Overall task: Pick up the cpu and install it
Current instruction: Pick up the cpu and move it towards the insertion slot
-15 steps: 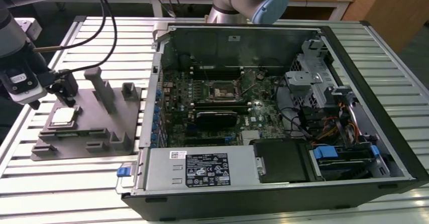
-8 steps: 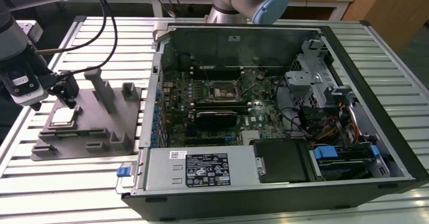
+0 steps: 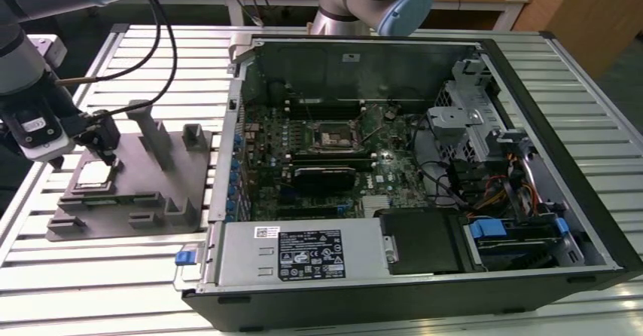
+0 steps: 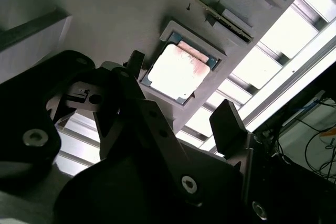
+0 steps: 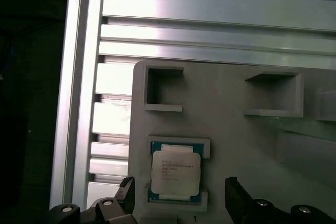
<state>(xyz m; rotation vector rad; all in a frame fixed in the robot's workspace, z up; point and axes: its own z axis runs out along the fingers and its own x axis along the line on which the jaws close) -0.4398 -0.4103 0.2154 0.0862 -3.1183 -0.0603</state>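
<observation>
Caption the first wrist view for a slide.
Open gripper over the cpu seated in a pocket of the grey fixture.

The exterior view looks evenly lit to me. In the second wrist view I see the cpu (image 4: 176, 72) and table slats (image 4: 275, 43) glaring white.

My gripper (image 5: 179, 191): black. Cpu (image 5: 176, 171): silver-grey top, faint dark print, teal-blue rim; pinkish tint on it in the second wrist view. Fixture block (image 5: 236, 140): plain matte grey. Table (image 5: 210, 9): silver, ribbed stripes. Computer case (image 3: 402, 313): black. Motherboard (image 3: 263, 155): green.
</observation>
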